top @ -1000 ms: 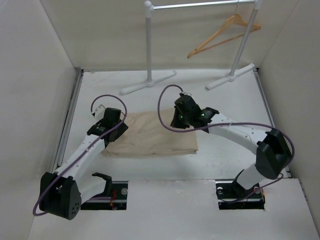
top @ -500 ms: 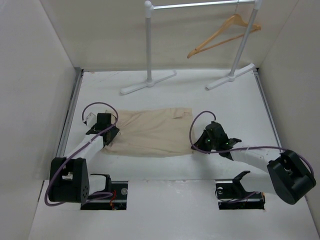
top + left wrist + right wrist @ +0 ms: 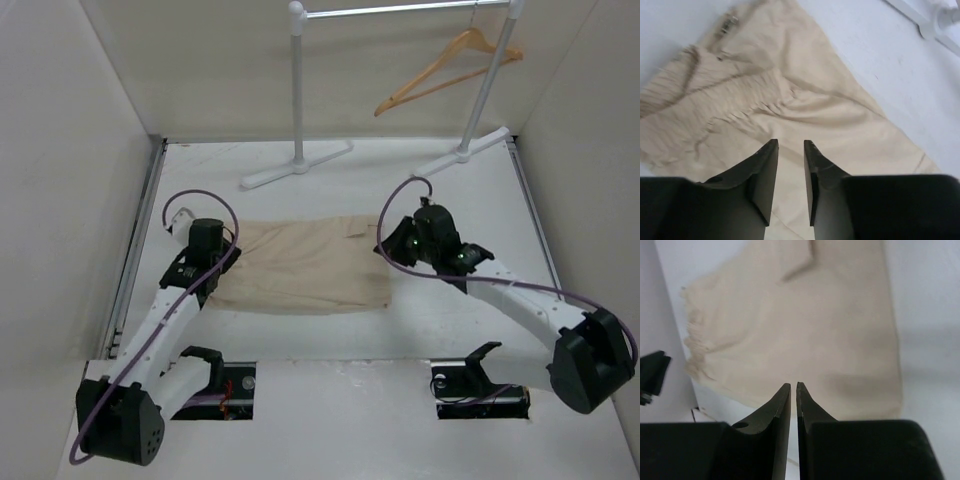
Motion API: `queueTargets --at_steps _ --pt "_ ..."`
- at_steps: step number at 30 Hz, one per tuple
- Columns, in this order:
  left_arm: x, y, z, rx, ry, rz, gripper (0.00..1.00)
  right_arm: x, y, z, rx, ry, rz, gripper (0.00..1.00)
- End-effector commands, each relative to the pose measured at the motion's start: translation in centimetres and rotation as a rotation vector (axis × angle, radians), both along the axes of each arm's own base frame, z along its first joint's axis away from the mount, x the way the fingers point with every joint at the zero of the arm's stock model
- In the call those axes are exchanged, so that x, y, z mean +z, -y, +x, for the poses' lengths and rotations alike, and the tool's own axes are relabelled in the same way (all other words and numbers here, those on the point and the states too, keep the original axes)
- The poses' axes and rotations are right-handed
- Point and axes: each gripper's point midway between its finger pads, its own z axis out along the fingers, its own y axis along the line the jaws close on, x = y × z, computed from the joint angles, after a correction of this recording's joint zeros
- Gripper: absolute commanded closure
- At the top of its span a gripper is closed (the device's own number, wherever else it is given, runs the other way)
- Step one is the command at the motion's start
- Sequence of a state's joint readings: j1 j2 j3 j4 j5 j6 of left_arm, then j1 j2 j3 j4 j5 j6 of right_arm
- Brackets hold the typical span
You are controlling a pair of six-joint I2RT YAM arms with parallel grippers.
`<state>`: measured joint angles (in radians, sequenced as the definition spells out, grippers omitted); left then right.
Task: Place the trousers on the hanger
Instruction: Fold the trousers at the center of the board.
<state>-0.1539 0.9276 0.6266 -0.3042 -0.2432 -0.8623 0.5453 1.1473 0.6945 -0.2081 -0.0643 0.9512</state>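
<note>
The beige trousers [image 3: 300, 265] lie flat on the white table, gathered waistband to the left. The wooden hanger [image 3: 445, 70] hangs from the rail at the back right. My left gripper [image 3: 215, 255] hovers over the waistband end; in the left wrist view [image 3: 791, 145] its jaws stand a little apart with only cloth [image 3: 790, 95] below them. My right gripper [image 3: 390, 248] is at the trousers' right edge; in the right wrist view [image 3: 793, 386] its jaws are almost together and hold nothing above the cloth [image 3: 805, 330].
The white clothes-rail stand has two posts [image 3: 297, 90] [image 3: 490, 80] with feet [image 3: 297, 165] [image 3: 462, 155] on the table behind the trousers; one foot shows in the left wrist view [image 3: 935, 25]. White walls close in the left, right and back.
My right gripper moved sideways to the trousers' right edge. My left gripper shifted slightly left over the waistband. The trousers stayed flat.
</note>
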Motion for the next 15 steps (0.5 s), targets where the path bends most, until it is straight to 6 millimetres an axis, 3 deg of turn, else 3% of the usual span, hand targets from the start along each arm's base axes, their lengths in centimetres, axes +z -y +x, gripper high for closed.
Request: queueTargets --at_steps 1,5,8,11,15 --pt "-0.2 3.4 -0.8 -0.100 -0.048 -0.022 0.78 2.8 -1.3 3.8 0.053 0.103 -0.013 0.86" --pt "-2.0 8.6 -1.1 -0.216 -0.075 -0.038 0.79 2.4 -3.2 9.2 0.084 0.112 0.036 0.88" --pt "-3.9 10.3 -1.6 -0.261 -0.095 -0.034 0.79 1.3 -4.3 12.2 0.087 0.100 0.087 0.88" --pt "-6.6 9.9 -2.8 -0.248 -0.155 -0.028 0.79 -1.7 -4.2 13.9 0.050 0.035 0.099 0.89" --pt "-9.1 8.2 -5.4 -0.213 -0.203 -0.032 0.79 -5.7 -2.3 14.4 -0.055 -0.085 0.112 0.90"
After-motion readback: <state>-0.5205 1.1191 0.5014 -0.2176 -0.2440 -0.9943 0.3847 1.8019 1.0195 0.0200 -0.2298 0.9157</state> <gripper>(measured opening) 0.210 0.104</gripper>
